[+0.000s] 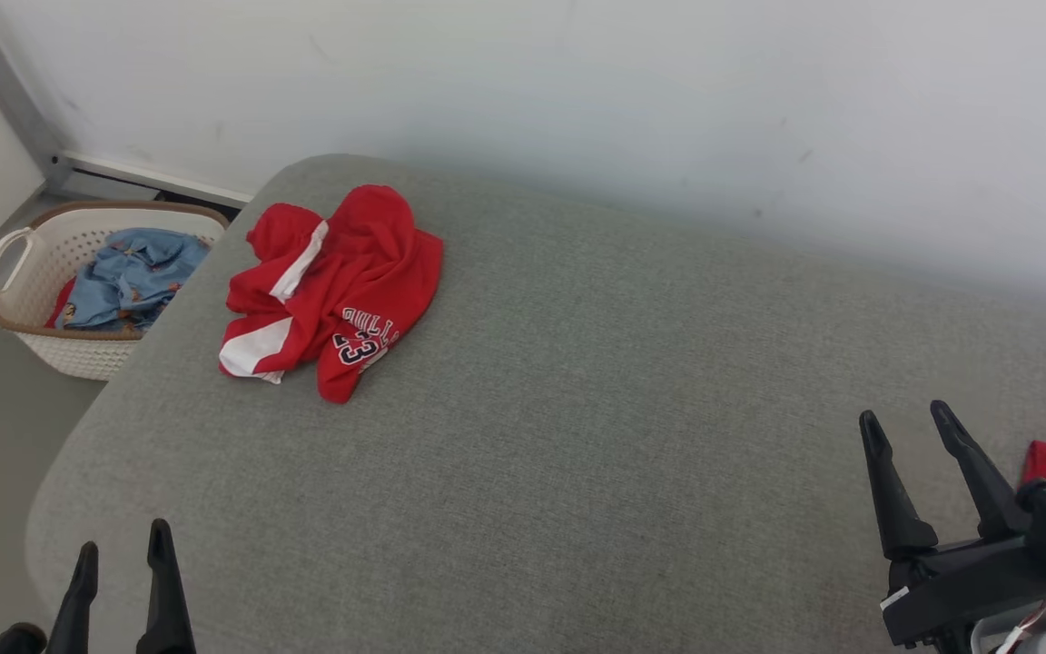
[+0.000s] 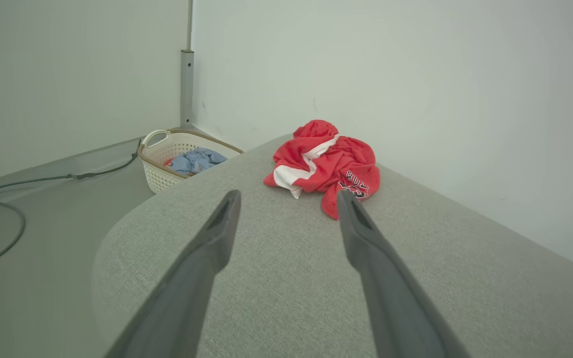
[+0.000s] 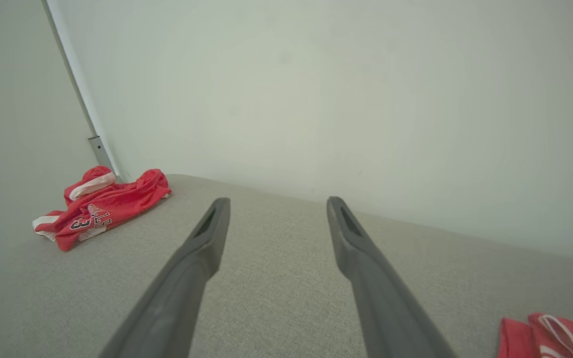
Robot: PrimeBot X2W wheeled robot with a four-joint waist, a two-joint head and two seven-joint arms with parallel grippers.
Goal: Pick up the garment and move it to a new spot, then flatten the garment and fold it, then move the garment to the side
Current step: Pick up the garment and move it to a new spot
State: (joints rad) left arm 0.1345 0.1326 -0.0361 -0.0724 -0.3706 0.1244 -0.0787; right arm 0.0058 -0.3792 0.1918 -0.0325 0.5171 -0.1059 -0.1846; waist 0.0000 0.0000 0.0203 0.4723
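left gripper (image 1: pixel 123 536) gapes empty; white basket (image 1: pixel 78 359) holds crumpled blue clothes (image 1: pixel 133 277)

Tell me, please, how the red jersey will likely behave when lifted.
The red jersey lies crumpled in soft folds, so it will probably hang limp and unfurl. It looks thin, so likely light. Pushed, it would probably bunch on the textured cushion rather than slide.
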